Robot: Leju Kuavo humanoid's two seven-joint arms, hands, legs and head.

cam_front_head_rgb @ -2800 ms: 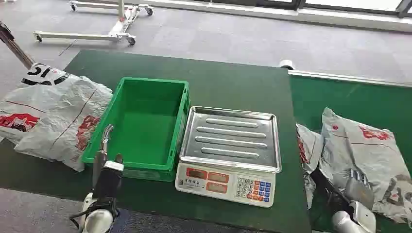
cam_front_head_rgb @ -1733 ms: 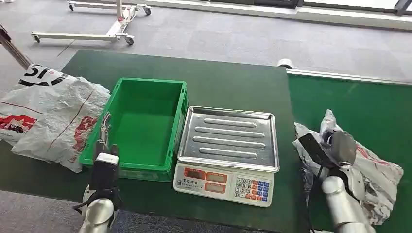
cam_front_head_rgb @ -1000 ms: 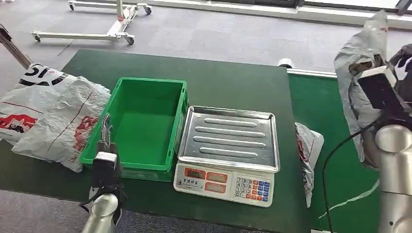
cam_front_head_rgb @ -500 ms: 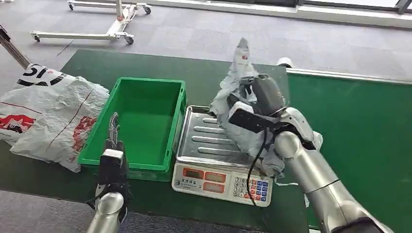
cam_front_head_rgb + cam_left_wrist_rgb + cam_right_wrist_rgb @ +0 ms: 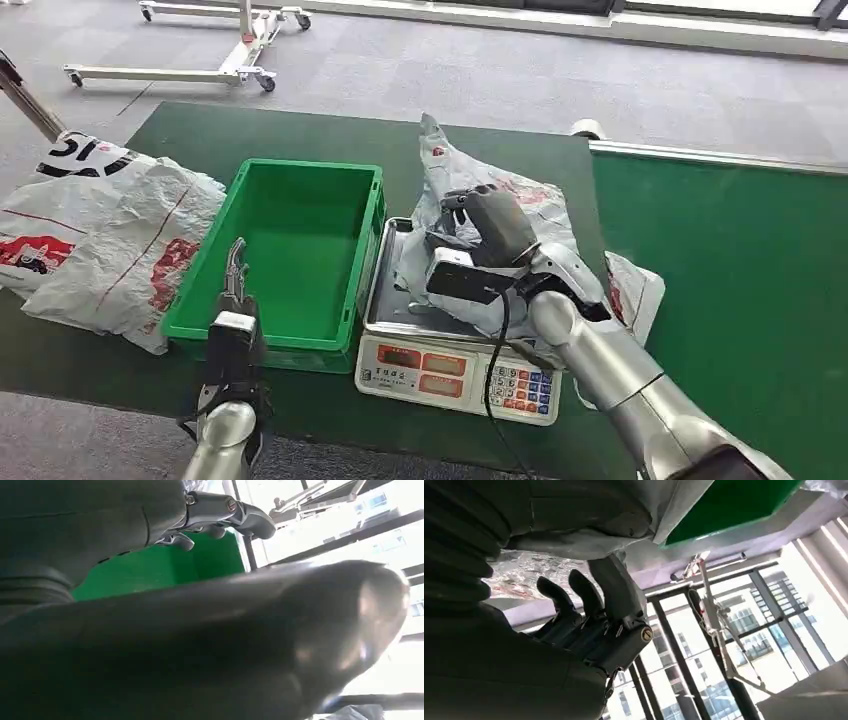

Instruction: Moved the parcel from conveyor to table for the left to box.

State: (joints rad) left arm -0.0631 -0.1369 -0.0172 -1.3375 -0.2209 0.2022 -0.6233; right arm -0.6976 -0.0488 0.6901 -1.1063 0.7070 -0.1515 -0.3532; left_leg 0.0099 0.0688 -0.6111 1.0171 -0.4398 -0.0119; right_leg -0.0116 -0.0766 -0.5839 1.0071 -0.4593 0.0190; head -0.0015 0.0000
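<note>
The crumpled grey plastic parcel with red print [image 5: 487,205] lies draped over the steel pan of the white electronic scale [image 5: 462,368], one corner sticking up. The right hand [image 5: 478,232] rests on top of it, fingers [image 5: 574,596] clamped into the wrinkled film. To the left stands the green plastic crate [image 5: 285,254] on the dark green tabletop [image 5: 300,135] — the left hand [image 5: 236,272] hovers at its near wall, fingers open, holding nothing. White printed sacks [image 5: 95,235] lie further left; another grey parcel [image 5: 633,295] sits by the green conveyor [image 5: 740,260].
</note>
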